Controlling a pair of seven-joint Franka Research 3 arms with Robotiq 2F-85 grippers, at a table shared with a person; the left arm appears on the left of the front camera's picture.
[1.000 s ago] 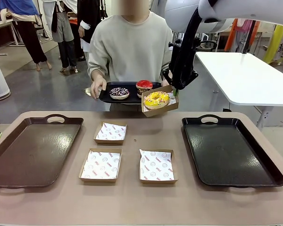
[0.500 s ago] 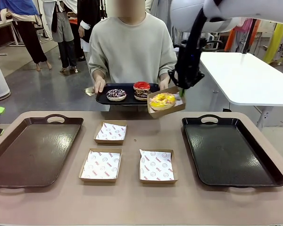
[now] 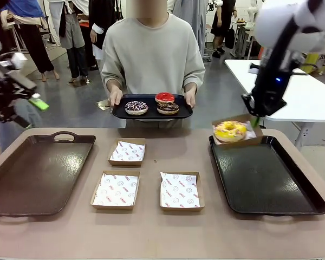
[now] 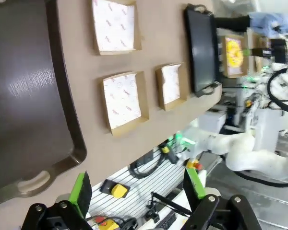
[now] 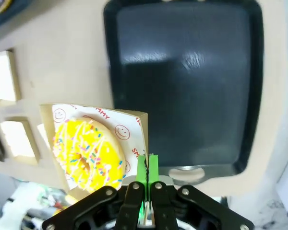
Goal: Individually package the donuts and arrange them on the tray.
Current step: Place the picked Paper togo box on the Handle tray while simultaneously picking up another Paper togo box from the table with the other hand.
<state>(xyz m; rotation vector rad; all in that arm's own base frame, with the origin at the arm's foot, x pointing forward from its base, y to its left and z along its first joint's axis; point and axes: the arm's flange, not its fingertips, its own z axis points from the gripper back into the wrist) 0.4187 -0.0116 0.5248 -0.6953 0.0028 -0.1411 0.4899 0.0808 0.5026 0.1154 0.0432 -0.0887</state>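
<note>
Tan tabletop (image 3: 151, 233), person standing at its far side. Landmark: right tray (image 3: 271, 187), nothing on it yet.

Right gripper (image 3: 255, 120) is pinched shut on one wall of a paper-lined box (image 3: 244, 141) carrying the yellow donut (image 3: 230, 130). The box hangs well above the right tray's left side, not set down.

Left gripper (image 4: 137, 189) has its jaws wide apart and holds nothing.

Three empty boxes (image 3: 180, 190) lie left of the right tray. Beyond them the person holds a serving tray (image 3: 151, 115) with the red donut (image 3: 164, 97) and two chocolate ones.

Progress (my reading): one of four boxed, none placed.

Orientation: icing up, hole axis near vertical. A ring has no long axis. The box is near square, seemingly about level.
</note>
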